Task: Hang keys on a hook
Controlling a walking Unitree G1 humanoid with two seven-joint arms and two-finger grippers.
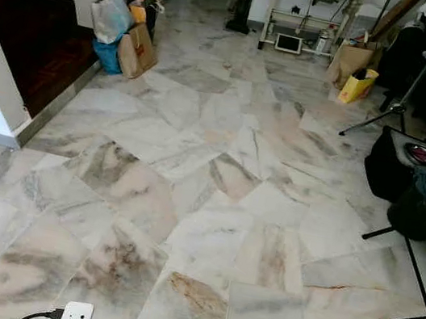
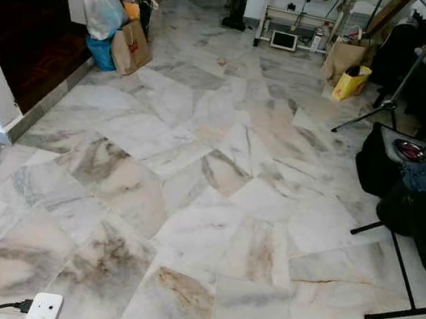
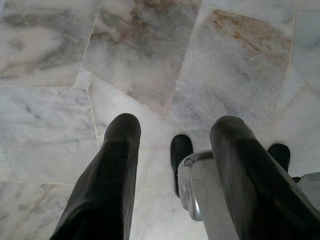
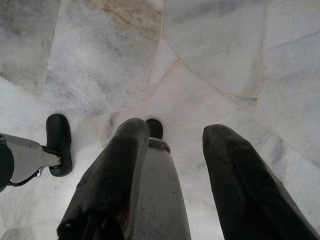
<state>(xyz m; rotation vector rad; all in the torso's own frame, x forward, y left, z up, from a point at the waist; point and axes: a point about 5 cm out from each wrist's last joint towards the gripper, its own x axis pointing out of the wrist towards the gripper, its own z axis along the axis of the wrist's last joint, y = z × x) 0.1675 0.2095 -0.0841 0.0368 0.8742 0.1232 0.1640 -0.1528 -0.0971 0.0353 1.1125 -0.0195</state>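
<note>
I see both jaws apart, left gripper [image 3: 175,145] and right gripper [image 4: 172,137] over marble floor [image 1: 213,209]; bags [image 1: 123,34] at 11 o'clock.

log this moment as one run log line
phase: standing on marble floor | left gripper: open, empty, hanging | right gripper: open, empty, hanging | bags far left

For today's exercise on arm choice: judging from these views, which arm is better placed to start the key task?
Neither clearly: left gripper and right gripper both hang open and empty over the marble floor. No keys or hook visible.
</note>
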